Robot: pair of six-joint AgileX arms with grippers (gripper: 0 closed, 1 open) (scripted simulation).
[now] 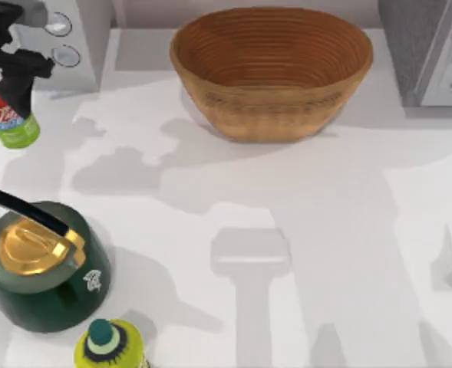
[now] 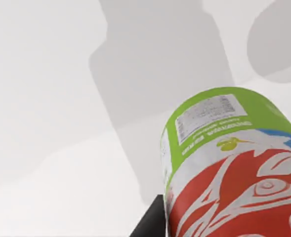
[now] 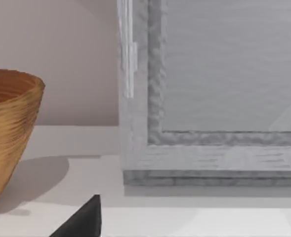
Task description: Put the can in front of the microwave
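The can (image 1: 11, 123), red above and lime-green below, hangs tilted at the table's far left, just in front of the microwave (image 1: 76, 38) with its two round dials. My left gripper (image 1: 11, 73) is shut on the can's upper part from above. In the left wrist view the can (image 2: 229, 163) looms close, with one dark finger (image 2: 152, 224) beside it. Whether its base touches the table I cannot tell. In the right wrist view a dark fingertip (image 3: 83, 219) of my right gripper shows low over the table.
A wicker basket (image 1: 272, 69) stands at the back centre. A dark green kettle (image 1: 45, 268) with a gold lid and a yellow-green bottle (image 1: 107, 345) sit at the front left. A darker speckled grey appliance (image 1: 429, 46) fills the back right corner, close ahead of the right wrist camera (image 3: 209, 98).
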